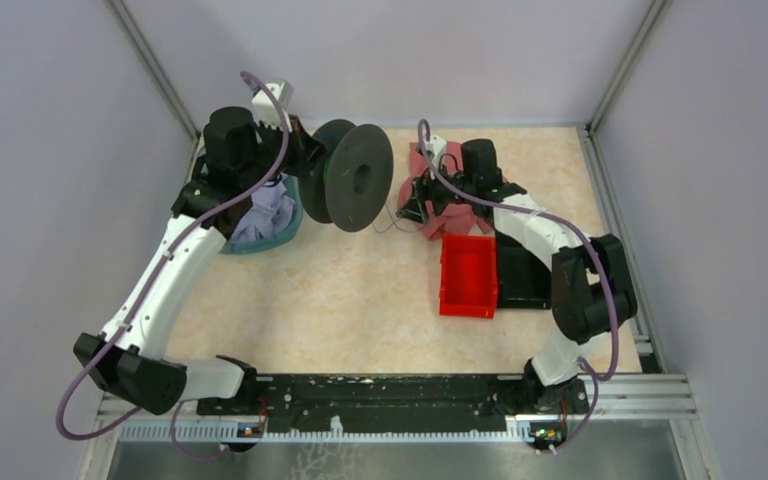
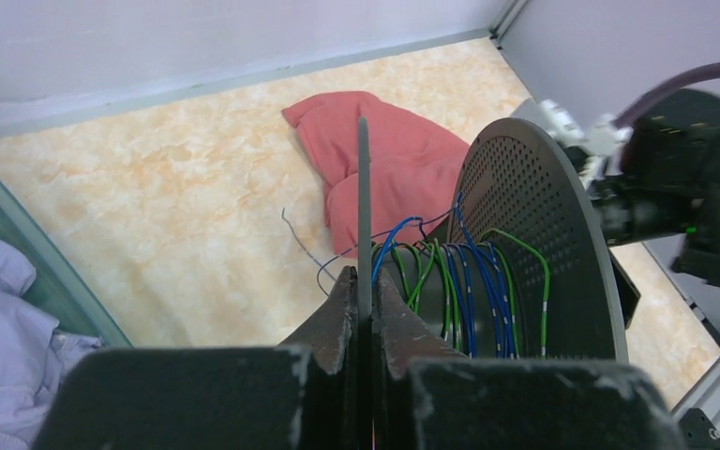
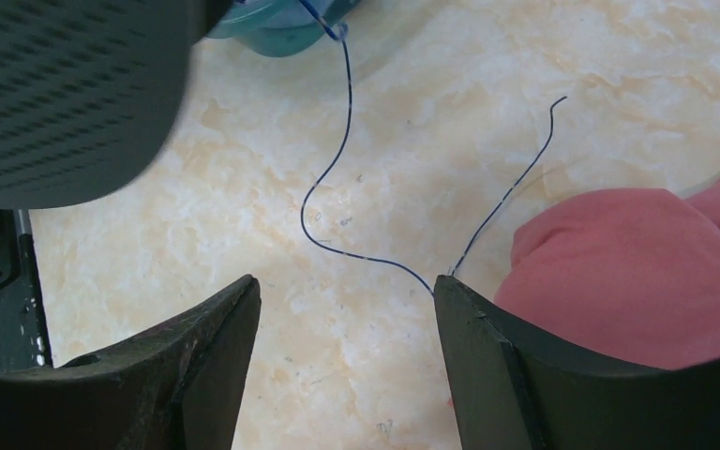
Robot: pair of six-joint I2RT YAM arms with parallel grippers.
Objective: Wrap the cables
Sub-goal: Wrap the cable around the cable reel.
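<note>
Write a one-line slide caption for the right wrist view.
Open right end effector poised over a thin dark cable that curls across the table between the black spool and a red cloth.

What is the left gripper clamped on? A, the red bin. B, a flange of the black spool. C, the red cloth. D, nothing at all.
B: in the left wrist view the left gripper is shut on the thin edge of one flange of the black spool.

Left end effector [image 2: 364, 298] clamped on spool flange [image 2: 363, 187]; blue, green cables [image 2: 464, 281] around core; red cloth [image 2: 398, 159] behind.
</note>
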